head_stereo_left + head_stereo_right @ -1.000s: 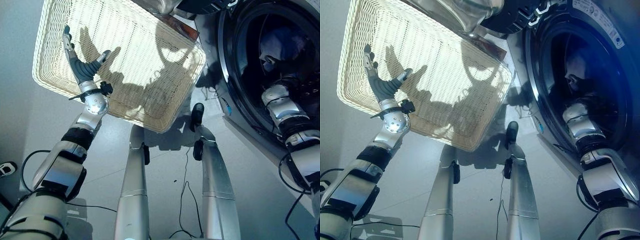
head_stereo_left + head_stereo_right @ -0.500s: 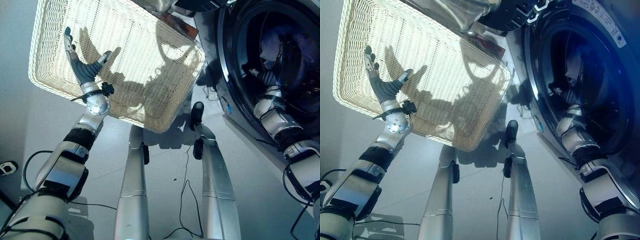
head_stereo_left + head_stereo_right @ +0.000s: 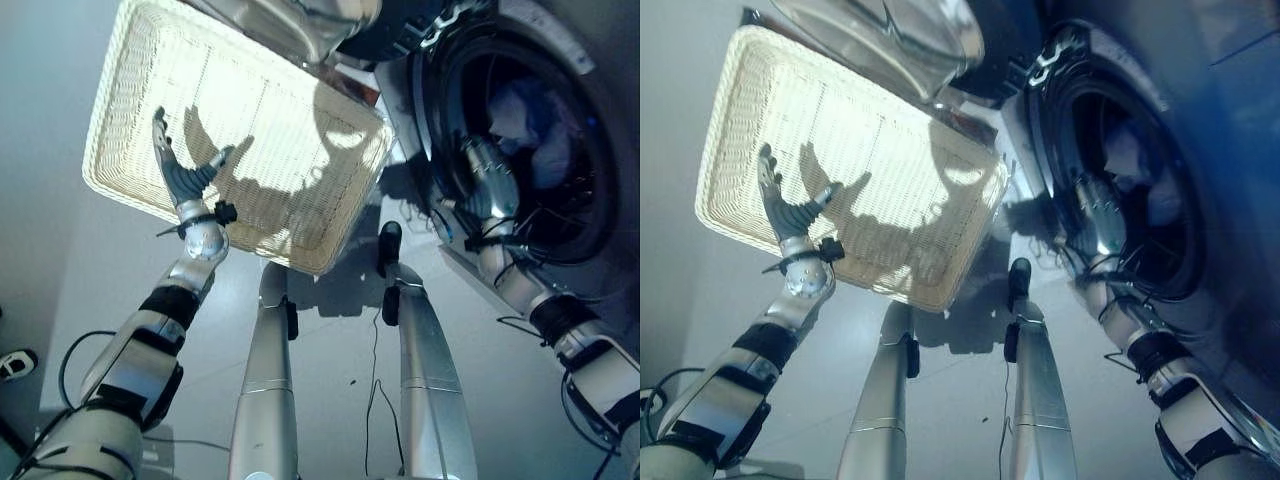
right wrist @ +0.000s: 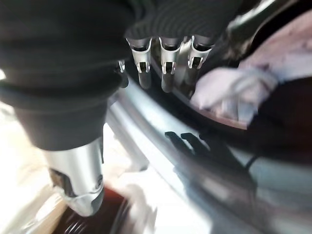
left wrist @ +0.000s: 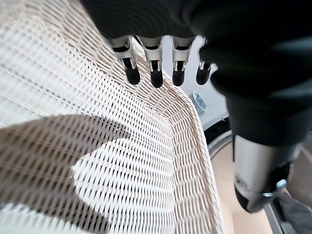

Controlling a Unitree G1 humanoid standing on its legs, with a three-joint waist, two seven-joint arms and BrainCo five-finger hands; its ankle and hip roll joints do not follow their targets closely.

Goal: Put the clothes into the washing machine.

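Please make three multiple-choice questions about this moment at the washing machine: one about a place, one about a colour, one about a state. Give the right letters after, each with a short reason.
1. Where are the clothes?
A. In the basket
B. Inside the drum of the washing machine
C. In the left hand

2. What colour is the basket?
A. Cream white
B. Dark green
C. Red

3. How is the right hand?
A. Shut on a cloth
B. Open and holding nothing
C. Curled round the basket's rim

Key: 1 B, pale cloth lies in the dark drum, past the right hand at the door opening. 2 A, the woven basket shows cream white, with bare weave inside. 3 B, the right wrist view shows its fingers straight, with nothing between them; the left hand is open too, spread over the basket.
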